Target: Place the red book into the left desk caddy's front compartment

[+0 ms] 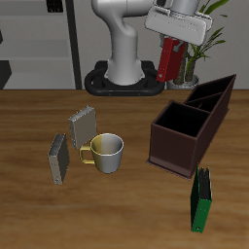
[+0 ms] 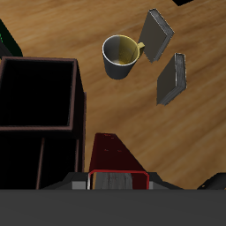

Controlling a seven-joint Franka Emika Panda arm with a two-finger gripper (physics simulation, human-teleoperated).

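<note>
The red book (image 1: pixel 169 60) hangs clamped in the claw (image 1: pixel 173 41), high up beside the left desk caddy (image 1: pixel 190 124) at the wooden bench's (image 1: pixel 39 204) two o'clock; shelving behind.

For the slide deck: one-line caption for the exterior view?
Gripper holds the red book aloft behind the brown caddy; mug, two grey books and green book on table.

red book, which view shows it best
The exterior view: the red book hangs upright from the gripper, high above the table and behind the left desk caddy, so its height and place read clearly. The wrist view shows only its foreshortened cover below the gripper, beside the caddy.
</note>
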